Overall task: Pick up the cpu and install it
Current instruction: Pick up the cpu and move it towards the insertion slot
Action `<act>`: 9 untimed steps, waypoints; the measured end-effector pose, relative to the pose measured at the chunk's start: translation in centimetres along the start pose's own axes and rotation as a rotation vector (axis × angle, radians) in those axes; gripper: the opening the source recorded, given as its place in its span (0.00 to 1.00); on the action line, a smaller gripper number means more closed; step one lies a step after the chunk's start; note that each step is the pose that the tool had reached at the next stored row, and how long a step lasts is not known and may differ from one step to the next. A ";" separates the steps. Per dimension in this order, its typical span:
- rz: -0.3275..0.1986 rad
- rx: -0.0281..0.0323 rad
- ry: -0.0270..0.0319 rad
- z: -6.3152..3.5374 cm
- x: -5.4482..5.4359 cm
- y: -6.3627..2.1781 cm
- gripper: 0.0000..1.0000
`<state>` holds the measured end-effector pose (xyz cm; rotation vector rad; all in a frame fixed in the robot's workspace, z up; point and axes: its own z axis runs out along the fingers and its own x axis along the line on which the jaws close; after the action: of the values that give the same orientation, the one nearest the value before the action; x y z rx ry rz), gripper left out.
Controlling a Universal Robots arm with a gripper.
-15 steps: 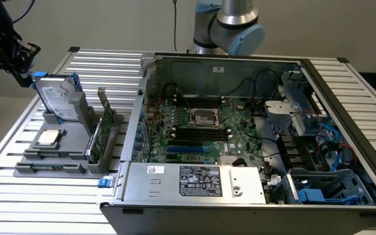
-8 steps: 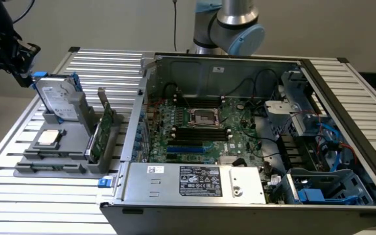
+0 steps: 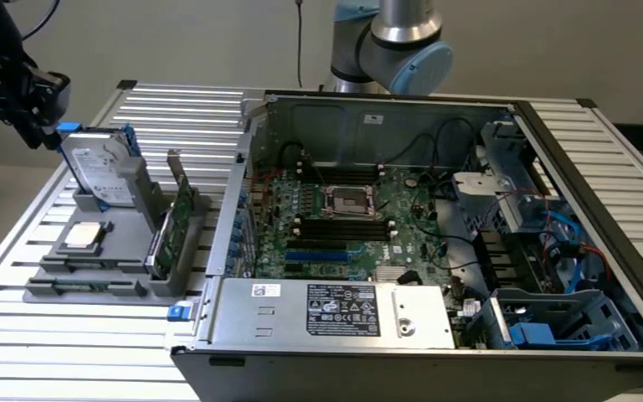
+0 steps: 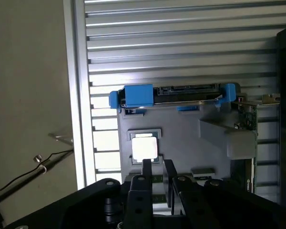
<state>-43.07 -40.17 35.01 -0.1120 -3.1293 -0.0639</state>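
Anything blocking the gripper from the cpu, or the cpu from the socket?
Nothing visible lies between the gripper and the cpu, bare on its grey tray. Toward the socket, the upright card and the case wall stand between.

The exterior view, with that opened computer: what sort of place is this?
Likely a robotics lab bench for computer assembly: an opened PC case, a grey fixture holding a hard drive and cpu, a robot arm behind.

The hand (image 3: 43, 134) is cut off at the exterior view's left edge. In the wrist view its fingers (image 4: 146, 172) cover one edge of the cpu (image 4: 145, 145).
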 end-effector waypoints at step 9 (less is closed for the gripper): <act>-0.002 0.0000 0.0000 1.06 0.1 -0.13 0.36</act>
<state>-43.19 -40.25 33.94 -0.1091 -3.1294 -0.0640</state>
